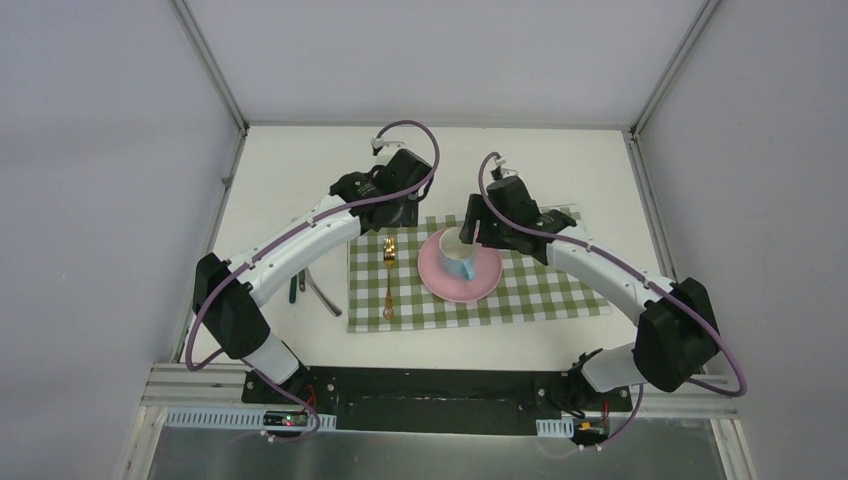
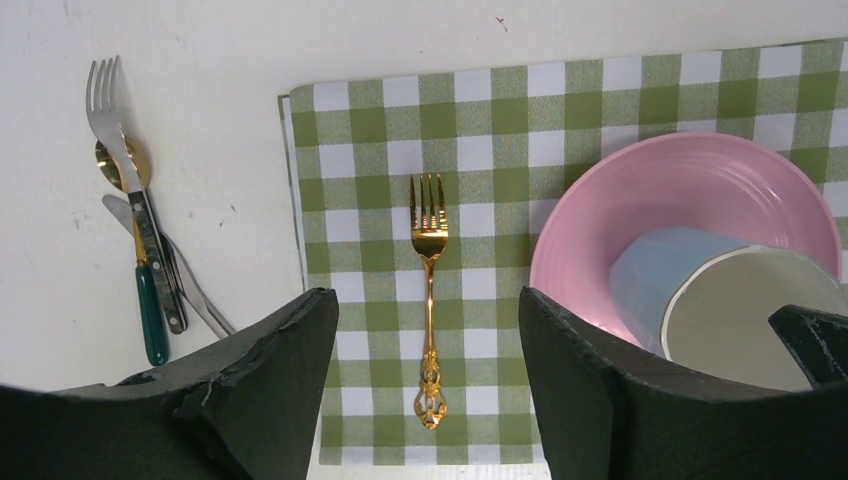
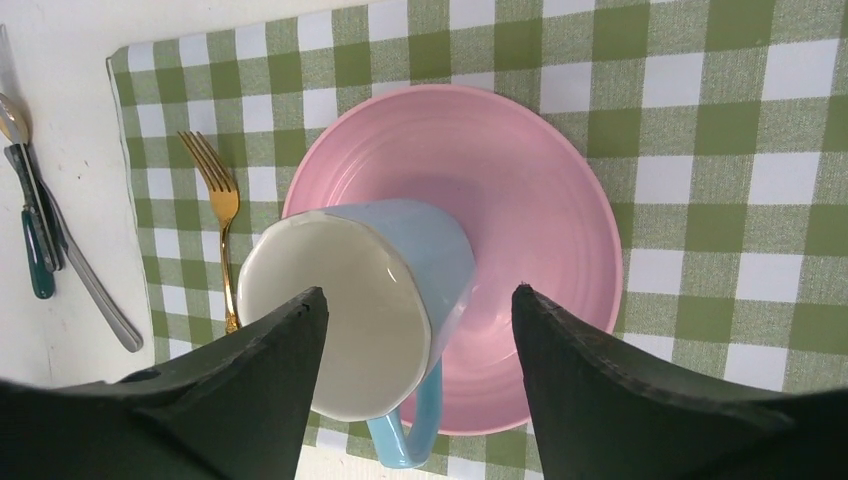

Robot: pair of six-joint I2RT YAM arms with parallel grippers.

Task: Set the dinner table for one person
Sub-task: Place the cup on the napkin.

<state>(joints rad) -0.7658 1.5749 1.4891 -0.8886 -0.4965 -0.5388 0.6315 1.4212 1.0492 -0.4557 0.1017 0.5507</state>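
The dinner table (image 1: 300,170) runs lengthwise left to right overhead, and both the overhead and wrist views show the jaws. The left gripper (image 2: 425,300) is spread wide and empty above a gold fork (image 2: 429,290). The right gripper (image 3: 420,295) is spread wide and straddles an upright blue mug (image 3: 420,250) without clamping it.

Table (image 1: 300,170): plain matte white. Cloth (image 1: 540,290): green-and-white check. Plate (image 3: 540,200): pink, unpatterned. Mug (image 3: 440,250): pale blue outside and on its handle, off-white inside. Gold fork (image 2: 430,290): gold throughout. Steel fork (image 2: 112,100): silver tines. Spoon (image 2: 108,160): gold bowl, dark green handle. Knife (image 2: 195,295): silver. Arms (image 1: 300,240): white with black joints. Cables (image 1: 420,135): purple.
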